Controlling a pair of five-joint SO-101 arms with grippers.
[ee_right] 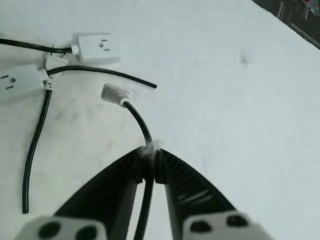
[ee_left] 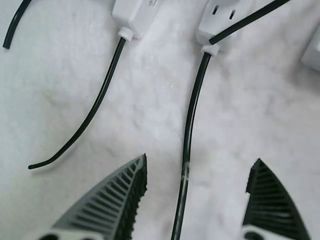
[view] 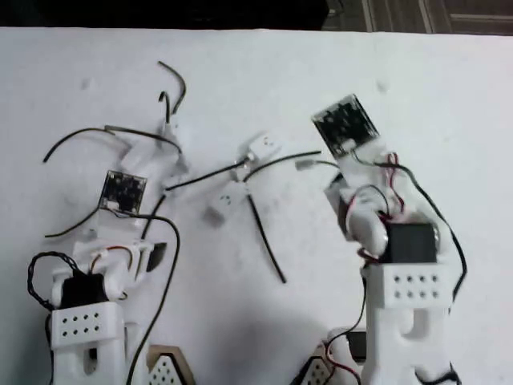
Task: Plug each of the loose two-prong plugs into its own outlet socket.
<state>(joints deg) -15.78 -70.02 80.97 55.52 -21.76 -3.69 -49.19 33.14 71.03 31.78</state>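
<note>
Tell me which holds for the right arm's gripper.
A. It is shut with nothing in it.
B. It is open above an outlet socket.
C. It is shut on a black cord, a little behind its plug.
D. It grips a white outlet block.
C: in the right wrist view the right gripper pinches the black cord, with the plug at the cord's end beyond the fingertips.

I see one loose plug (ee_right: 111,94), small and white, lying on the white table (view: 449,80) right of its middle. Its black cord (ee_right: 139,120) arches up off the surface, pinched in the right gripper (ee_right: 150,160). Just beside it, toward the middle, lie two white outlets with slotted faces showing: the far socket (view: 263,146) and the near socket (view: 228,200), each trailing a black lead. Further toward the left edge I make out the left sockets (ee_left: 132,12), also white with black leads.
</note>
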